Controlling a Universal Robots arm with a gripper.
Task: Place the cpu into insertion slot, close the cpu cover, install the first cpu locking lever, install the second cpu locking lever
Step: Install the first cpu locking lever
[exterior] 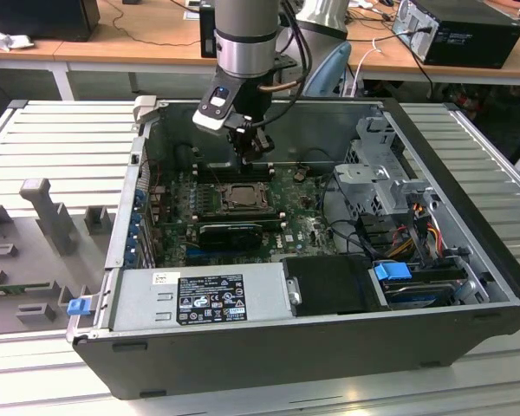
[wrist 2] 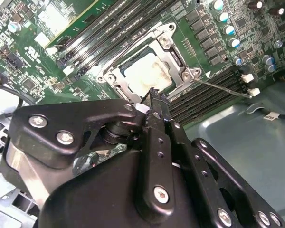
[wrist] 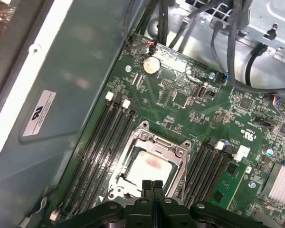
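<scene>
The end effector had its fingers pinched together and carried nothing. Its tips were poised just above the edge of the cpu cover, apparently to push rather than grip. In the exterior view the cpu lay at six o'clock of it, seated in the insertion slot under the lowered cover. A thin lever looked unlatched.

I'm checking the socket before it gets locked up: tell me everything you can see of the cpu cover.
The cpu cover is a thin silver-grey metal frame with a large square window, through which the pale top of the cpu shows. It lies closed and flat on the green board, between banks of long black memory slots. The gripper, fingers shut, hangs right at one edge of it; whether they touch cannot be told.
</scene>
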